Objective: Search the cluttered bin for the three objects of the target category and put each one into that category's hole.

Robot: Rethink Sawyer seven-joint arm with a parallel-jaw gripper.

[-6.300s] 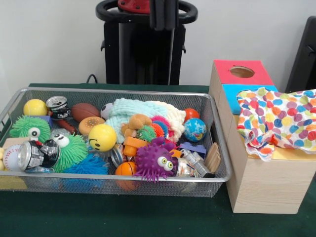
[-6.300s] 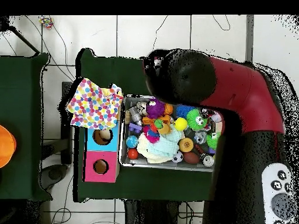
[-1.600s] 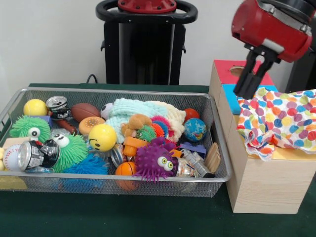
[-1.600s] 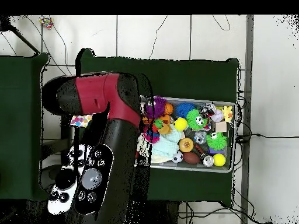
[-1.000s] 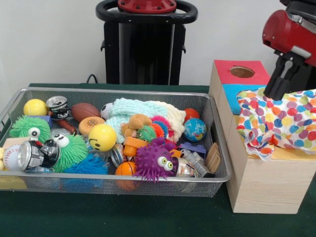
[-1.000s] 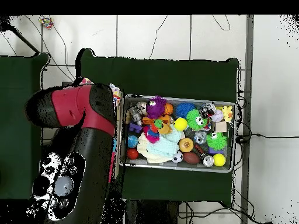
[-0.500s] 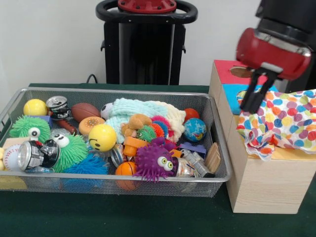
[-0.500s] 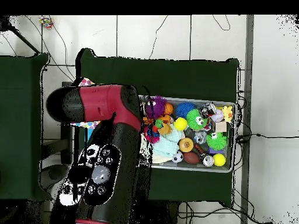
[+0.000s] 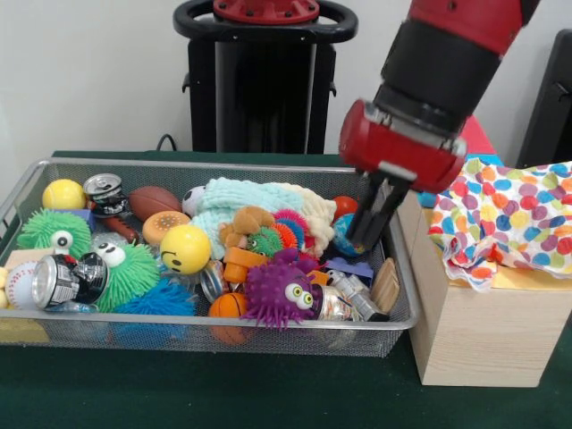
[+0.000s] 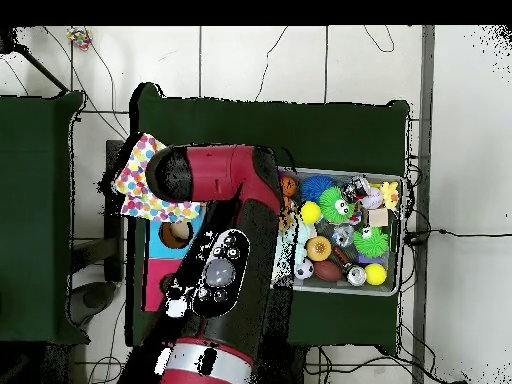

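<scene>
The wire mesh bin is full of toys and also shows in the overhead view. A pale mint and cream cloth lies at its middle back. The white polka-dot cloth lies spread over the wooden box with the yellow panel and hides its hole; it also shows in the overhead view. My gripper hangs over the bin's right end, just above a blue globe ball. It is closed and empty. In the overhead view my arm hides it.
The bin holds spiky rubber toys such as a purple one, a yellow smiley ball, cans and small balls. The blue-panelled box's cutout and the red-panelled box stand beside the yellow one.
My arm has swung from above the boxes to the bin's right end and come lower. The polka-dot cloth stays on the yellow-panelled box.
</scene>
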